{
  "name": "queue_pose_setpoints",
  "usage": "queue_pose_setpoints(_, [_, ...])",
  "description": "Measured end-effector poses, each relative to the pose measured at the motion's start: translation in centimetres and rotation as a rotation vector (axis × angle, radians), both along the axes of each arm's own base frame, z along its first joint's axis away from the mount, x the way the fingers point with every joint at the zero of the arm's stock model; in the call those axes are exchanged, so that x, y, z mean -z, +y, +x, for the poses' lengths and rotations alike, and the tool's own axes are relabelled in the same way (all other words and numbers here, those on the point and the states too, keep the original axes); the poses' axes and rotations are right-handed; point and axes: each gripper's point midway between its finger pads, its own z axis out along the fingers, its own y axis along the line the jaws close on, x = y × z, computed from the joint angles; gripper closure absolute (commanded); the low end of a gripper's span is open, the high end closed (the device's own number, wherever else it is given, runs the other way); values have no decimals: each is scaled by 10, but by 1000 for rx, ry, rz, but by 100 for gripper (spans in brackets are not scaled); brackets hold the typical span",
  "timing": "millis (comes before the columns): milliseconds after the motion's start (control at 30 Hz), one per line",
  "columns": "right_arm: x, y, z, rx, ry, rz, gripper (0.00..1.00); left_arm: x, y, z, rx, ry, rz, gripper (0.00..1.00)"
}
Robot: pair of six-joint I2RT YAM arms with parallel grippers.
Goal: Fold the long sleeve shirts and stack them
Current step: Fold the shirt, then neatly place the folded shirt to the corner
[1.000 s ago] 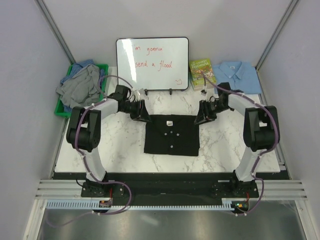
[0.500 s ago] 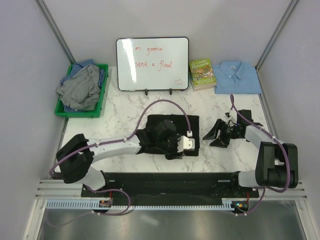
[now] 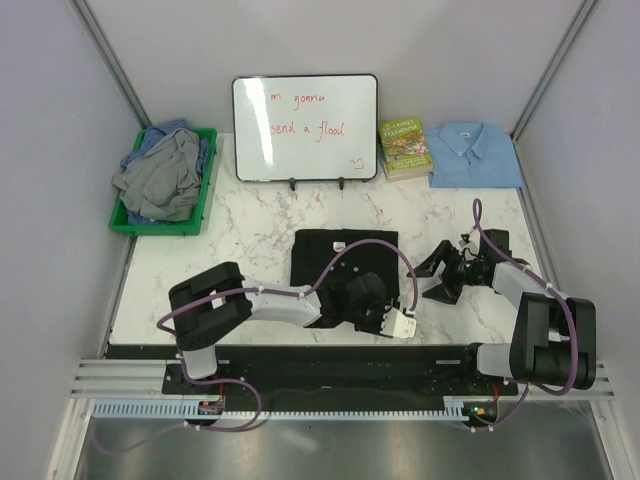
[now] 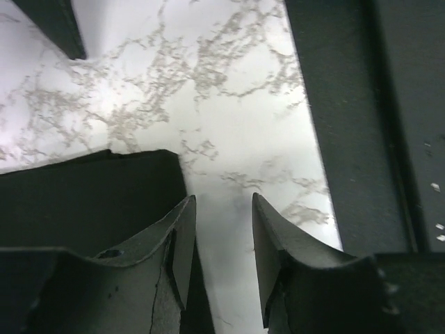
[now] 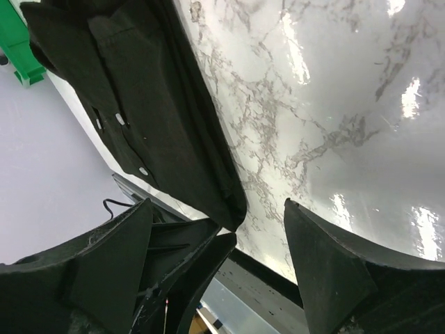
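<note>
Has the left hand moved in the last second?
Yes. The left hand has swung away from the whiteboard toward the near edge of the table, ending by the black shirt's near right corner.

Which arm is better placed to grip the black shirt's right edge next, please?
Right, probably. The right pincer is open just beside the right edge of the shirt, facing it. The left arm reaches across the shirt, and the left pincer is past its near corner, over bare table.

Plain pale walls (image 3: 470, 50) box in a white marble-patterned table (image 3: 250, 225), glossy with reflected light.
</note>
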Motion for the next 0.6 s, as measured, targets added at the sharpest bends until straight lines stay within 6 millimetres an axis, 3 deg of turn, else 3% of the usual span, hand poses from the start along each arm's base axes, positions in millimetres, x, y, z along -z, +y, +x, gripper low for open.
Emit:
queue_pose_setpoints(200, [4,-2,-1,18,12,-9,14,0,-14,16,-24,-66,-16,65])
queue_pose_setpoints(433, [6,-3,0,26,20,-13,13,2,-16,24,-48,-85,-14,96])
queue_pose_setpoints(600, [10,-2,-3,39,41,-10,13,-5,-20,32,-81,-65,-38,98])
